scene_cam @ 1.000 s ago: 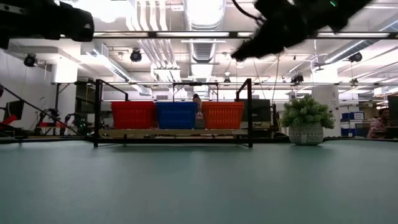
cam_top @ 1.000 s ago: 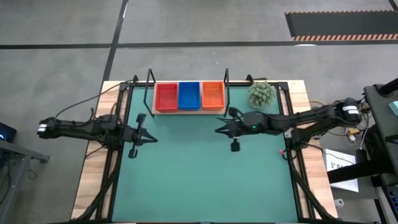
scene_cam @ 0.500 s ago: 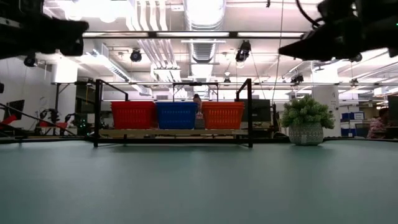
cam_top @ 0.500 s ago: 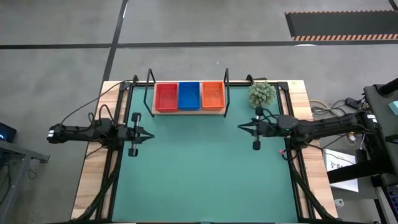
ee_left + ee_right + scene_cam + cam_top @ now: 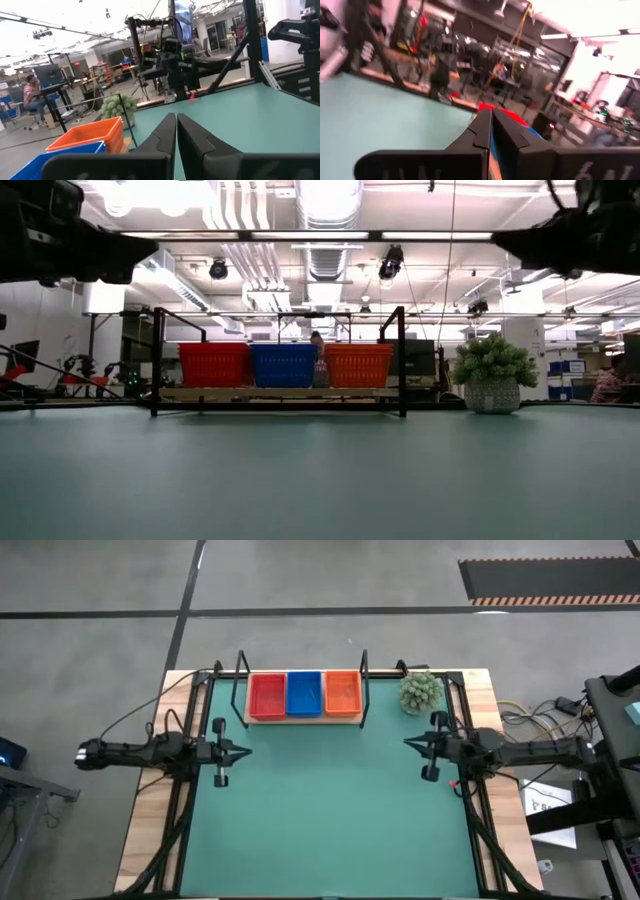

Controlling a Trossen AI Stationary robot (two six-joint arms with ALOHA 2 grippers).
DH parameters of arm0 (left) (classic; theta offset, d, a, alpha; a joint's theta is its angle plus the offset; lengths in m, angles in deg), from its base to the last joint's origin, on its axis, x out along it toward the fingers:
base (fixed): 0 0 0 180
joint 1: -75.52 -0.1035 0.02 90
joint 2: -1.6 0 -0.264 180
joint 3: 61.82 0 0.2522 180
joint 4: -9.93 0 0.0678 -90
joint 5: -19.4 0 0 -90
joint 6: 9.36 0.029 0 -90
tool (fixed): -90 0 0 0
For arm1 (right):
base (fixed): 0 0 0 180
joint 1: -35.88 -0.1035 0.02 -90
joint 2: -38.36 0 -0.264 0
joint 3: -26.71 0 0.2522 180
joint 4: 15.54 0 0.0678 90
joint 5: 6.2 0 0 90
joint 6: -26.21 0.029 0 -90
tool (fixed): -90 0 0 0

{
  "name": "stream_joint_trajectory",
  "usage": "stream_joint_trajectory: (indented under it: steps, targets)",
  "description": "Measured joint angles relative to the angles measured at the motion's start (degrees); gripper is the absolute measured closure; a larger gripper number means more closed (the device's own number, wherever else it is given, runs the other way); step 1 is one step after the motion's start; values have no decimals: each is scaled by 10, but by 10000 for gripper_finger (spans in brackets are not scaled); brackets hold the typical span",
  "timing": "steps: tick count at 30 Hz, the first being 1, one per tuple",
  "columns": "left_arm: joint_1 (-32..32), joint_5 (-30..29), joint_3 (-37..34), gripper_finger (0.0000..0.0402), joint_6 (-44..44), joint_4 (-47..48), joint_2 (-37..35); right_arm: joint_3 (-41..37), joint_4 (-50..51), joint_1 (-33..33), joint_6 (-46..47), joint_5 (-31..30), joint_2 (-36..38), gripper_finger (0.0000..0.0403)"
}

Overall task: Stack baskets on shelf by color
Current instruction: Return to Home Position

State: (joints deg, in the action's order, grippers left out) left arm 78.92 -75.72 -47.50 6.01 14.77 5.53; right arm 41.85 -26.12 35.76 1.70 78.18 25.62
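The baskets stand side by side on the shelf (image 5: 303,718) at the table's far edge: red (image 5: 267,695) on the left, blue (image 5: 304,693) in the middle, orange (image 5: 342,692) on the right. They rest by their bottoms on the wood board (image 5: 280,393), between its black end frames. My left gripper (image 5: 245,750) hovers shut near the table's left edge, pointing right. My right gripper (image 5: 408,743) hovers shut near the right edge, pointing left. Both are empty and well clear of the shelf. The left wrist view shows the shut fingers (image 5: 176,117); the right wrist view shows the same (image 5: 487,112).
A small potted plant (image 5: 421,691) stands on the table just right of the shelf, close to my right arm. The green table top (image 5: 320,810) stretches open between the two grippers and toward the near edge. A person sits far off in the room (image 5: 34,95).
My right gripper has drawn back from in front of the shelf toward the table's right edge, tipping from a downward slant to about level. My left gripper has sunk a little and levelled off. Both stayed shut. The baskets have not moved.
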Motion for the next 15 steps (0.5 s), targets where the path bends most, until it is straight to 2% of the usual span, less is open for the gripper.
stream_joint_trajectory:
  steps: [5,11,15]
  targets:
    - [0,0,0,402,0,0,13,-7,34,0,9,50,41,394]
    - [0,0,0,402,0,-1,28,-7,48,0,9,121,48,394]
    - [0,0,0,402,0,0,38,-7,70,0,95,116,43,394]
